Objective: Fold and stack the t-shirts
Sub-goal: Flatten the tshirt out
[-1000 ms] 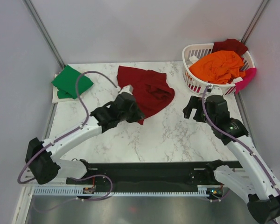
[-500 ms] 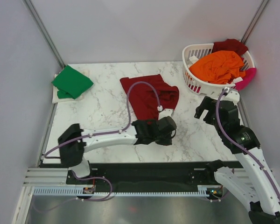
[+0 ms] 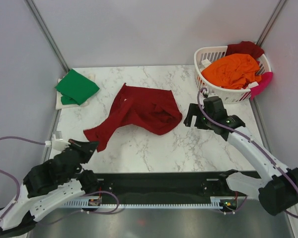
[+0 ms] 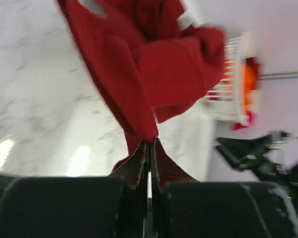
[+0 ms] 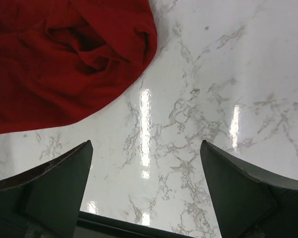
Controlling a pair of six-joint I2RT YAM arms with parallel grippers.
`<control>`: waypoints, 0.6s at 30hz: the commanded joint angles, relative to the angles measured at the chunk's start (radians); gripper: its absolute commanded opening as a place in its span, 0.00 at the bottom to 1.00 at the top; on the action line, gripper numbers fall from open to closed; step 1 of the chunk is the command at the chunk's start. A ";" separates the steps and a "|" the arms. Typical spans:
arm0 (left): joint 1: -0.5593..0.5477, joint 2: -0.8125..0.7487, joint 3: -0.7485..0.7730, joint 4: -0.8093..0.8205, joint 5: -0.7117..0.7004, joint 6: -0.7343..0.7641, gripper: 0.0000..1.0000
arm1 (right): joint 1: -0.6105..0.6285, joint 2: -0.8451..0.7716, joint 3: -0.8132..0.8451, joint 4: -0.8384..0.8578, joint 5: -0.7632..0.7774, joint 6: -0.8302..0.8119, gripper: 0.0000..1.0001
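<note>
Top view, read left to right

- Green t-shirt (image 3: 77, 87): folded, in the far-left corner of the marble worktop (image 3: 159, 146), well apart from the other cloth
- Left claw (image 3: 91, 145): raised above the near-left edge of the worktop, with the arm bent close to its base. Wrist view: the fingers (image 4: 138, 164) are pressed together with a corner of the large dark red t-shirt pinched between them, and no gap shows
- Large dark red t-shirt (image 3: 144, 109): middle of the worktop, not folded. One end runs out as a narrowing strip towards the near left and ends in the left claw. The rest lies bunched and creased further right, with a rounded right edge
- Right claw (image 3: 191, 117): just beside the right edge of that shirt, over bare marble. Wrist view: jaws spread wide with nothing between them. The red cloth sits in the upper left of that view, clear of both fingers (image 5: 54, 183)
- Laundry basket (image 3: 204, 87): white, slotted, in the far-right corner. An orange t-shirt (image 3: 232, 70) is heaped on top, a smaller dark red t-shirt (image 3: 244, 48) lies over the far rim, and a pink t-shirt (image 3: 261, 83) hangs over the right rim
</note>
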 commanded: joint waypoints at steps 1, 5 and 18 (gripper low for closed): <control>-0.004 0.072 -0.074 -0.332 0.007 -0.286 0.02 | 0.052 0.102 0.046 0.084 -0.063 -0.021 0.98; -0.004 0.094 -0.059 -0.380 0.040 -0.287 0.07 | 0.115 0.250 0.149 0.098 -0.011 -0.044 0.98; -0.009 0.069 0.053 -0.463 -0.080 -0.194 0.16 | 0.292 0.797 0.612 0.123 0.061 -0.121 0.93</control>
